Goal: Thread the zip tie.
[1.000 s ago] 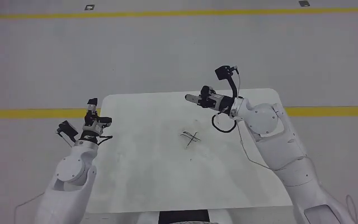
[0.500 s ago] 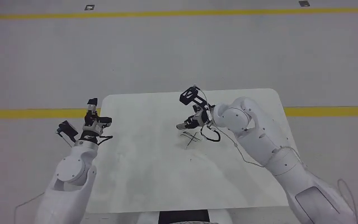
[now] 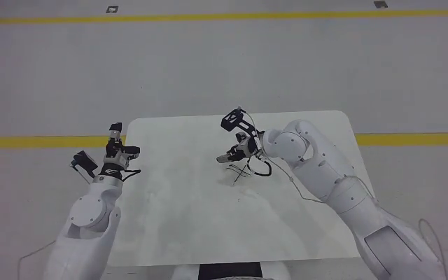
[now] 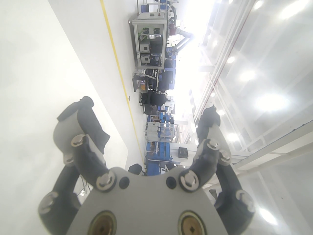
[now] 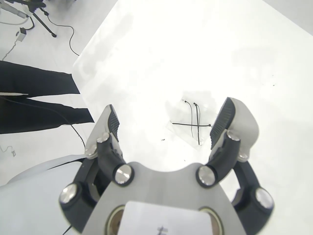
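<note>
Three thin black zip ties (image 3: pixel 239 172) lie crossed over one another near the middle of the white table (image 3: pixel 175 217). In the right wrist view the zip ties (image 5: pixel 197 116) rest on a clear plastic sheet, just ahead of one finger. My right gripper (image 3: pixel 225 158) hovers just left of and above them; this right gripper (image 5: pixel 168 121) is open and holds nothing. My left gripper (image 3: pixel 116 142) stays off the table's left edge, pointing away from me. The left gripper (image 4: pixel 146 108) is open and empty.
A tiny dark speck (image 5: pixel 162 139) lies on the table close to the ties. The table's rounded left corner (image 4: pixel 73 50) runs beside the left gripper. A yellow floor line (image 3: pixel 42 142) passes behind the table.
My right arm has swung in from the table's back right to the middle, and its gripper now points down beside the zip ties. The left arm has kept still.
</note>
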Controlling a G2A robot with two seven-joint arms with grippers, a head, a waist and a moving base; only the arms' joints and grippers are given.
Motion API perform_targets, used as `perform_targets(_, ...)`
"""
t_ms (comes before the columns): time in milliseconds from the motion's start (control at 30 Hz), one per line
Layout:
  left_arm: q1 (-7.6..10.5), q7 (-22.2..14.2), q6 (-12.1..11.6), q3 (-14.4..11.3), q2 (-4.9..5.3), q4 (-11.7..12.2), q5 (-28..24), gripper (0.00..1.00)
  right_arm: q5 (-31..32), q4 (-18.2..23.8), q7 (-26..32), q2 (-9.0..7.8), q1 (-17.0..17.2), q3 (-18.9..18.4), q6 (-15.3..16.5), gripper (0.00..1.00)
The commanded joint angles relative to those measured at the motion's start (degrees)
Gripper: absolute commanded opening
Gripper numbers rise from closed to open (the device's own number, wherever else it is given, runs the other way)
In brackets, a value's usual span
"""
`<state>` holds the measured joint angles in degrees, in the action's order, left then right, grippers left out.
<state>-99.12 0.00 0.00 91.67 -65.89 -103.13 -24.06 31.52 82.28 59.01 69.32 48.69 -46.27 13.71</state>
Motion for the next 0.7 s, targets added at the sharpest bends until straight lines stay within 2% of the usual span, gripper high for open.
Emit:
perform_targets(0, 0.00, 0.00, 0.00, 0.00, 0.00, 0.00, 0.00, 1.00, 0.00, -0.01, 0.00, 0.00, 0.00, 0.00, 0.00, 1.00)
perform_targets(167, 0.00, 0.00, 0.00, 0.00, 0.00, 0.00, 0.00, 1.00, 0.00, -0.01, 0.00, 0.00, 0.00, 0.00, 0.00, 1.00)
perform_targets(300, 0.00, 0.00, 0.00, 0.00, 0.00, 0.00, 0.00, 1.00, 5.77, -0.09, 2.54, 0.10, -0.39, 2.25, -1.30, 1.00)
perform_targets(467, 0.00, 0.00, 0.00, 0.00, 0.00, 0.00, 0.00, 1.00, 8.10, -3.25, 6.57, 1.01, -2.56, 5.31, -2.48, 1.00)
perform_targets(600, 0.00, 0.00, 0.00, 0.00, 0.00, 0.00, 0.00, 1.00, 7.33, -7.43, 8.33, 2.49, -4.41, 8.78, -1.56, 1.00)
perform_targets(667, 0.00, 0.00, 0.00, 0.00, 0.00, 0.00, 0.00, 1.00, 7.17, -7.76, 8.48, 2.63, -4.57, 9.07, -1.36, 1.00)
